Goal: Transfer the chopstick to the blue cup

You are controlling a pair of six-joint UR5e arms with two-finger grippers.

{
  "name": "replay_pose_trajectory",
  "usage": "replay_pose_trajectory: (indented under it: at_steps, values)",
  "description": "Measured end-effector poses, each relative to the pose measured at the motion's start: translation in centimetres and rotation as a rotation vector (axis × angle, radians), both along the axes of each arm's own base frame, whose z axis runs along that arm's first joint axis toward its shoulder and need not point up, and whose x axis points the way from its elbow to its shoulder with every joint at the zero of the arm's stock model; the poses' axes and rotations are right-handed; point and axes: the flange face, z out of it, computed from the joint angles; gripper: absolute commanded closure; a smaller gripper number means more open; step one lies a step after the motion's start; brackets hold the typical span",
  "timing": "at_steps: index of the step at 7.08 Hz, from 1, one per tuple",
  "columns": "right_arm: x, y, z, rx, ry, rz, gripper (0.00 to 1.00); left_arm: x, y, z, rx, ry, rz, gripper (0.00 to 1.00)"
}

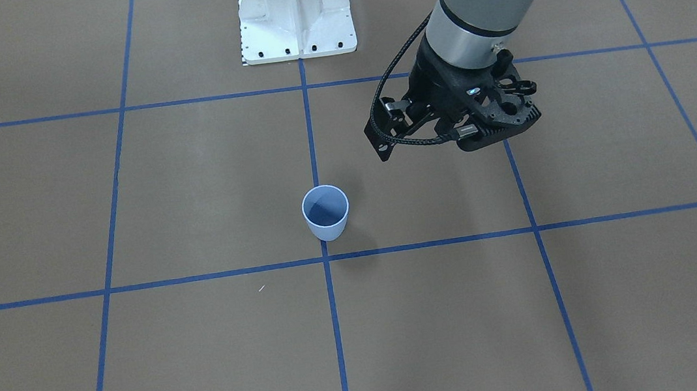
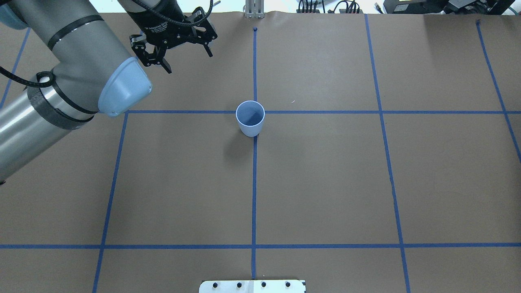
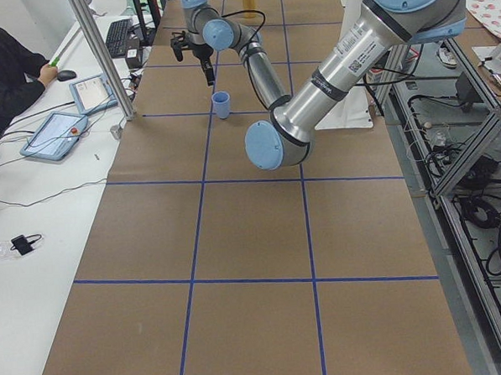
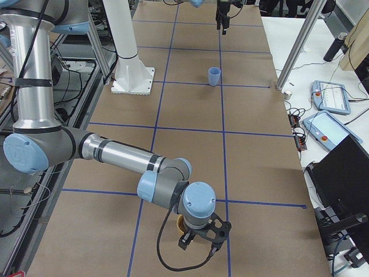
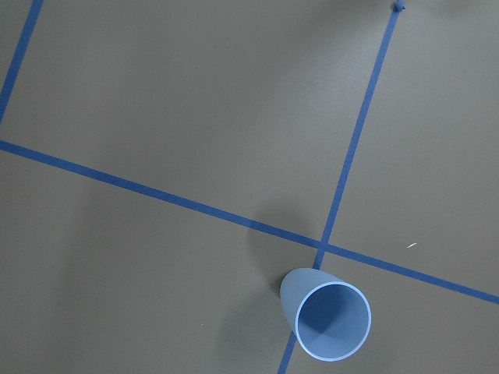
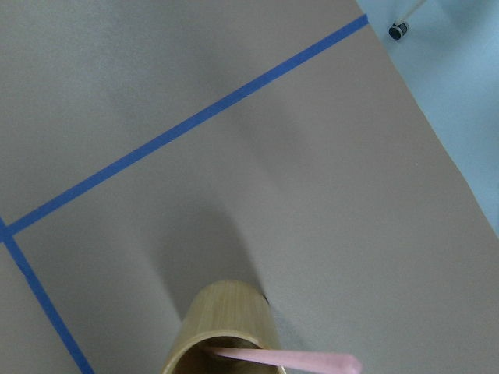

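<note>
The chopstick (image 6: 288,360) is a thin salmon-pink stick standing slanted in a bamboo-coloured holder (image 6: 222,323). Its lower part is down inside and its upper end leans out past the rim. It is well apart from the blue cup (image 4: 214,76), off toward the end of the bench (image 4: 190,150) on the robot's right.

My read is that it will be light and stiff, and smooth enough to slip or swivel between flat pads. It looks loose in the holder, so a stray touch could knock it to another angle. The sensible hold is on the exposed upper part just above the holder's rim, pinched squarely across the shaft. That leaves most of its length below the fingers to go into the cup.

The right hand (image 4: 200,239) hangs directly above the holder, as far from the blue cup as the chopstick is. Only the side view shows it, but its fingers are wide apart, and nothing shows it touching the stick.

The blue cup stands upright and empty on a crossing of blue tape lines (image 2: 254,183), with a tiny white fleck (image 5: 412,246) lying near it. The left hand (image 2: 189,63) hovers beyond the cup on the robot's left, fingers spread wide and holding nothing.
</note>
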Motion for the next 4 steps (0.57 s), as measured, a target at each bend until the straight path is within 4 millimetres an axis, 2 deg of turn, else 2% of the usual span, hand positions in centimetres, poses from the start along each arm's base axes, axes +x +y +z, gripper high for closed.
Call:
replay_pose_trajectory:
  at_steps: [2,4]
  values:
    - [0.1,1.2,1.3,-0.018,0.008,0.002,0.00,0.0,0.1,-0.1,0.001,0.002,0.000,0.02]
    - [0.3,1.0,2.3,0.010,0.042,0.000,0.00,-0.2,0.2,-0.3,0.003,0.005,-0.002,0.02]
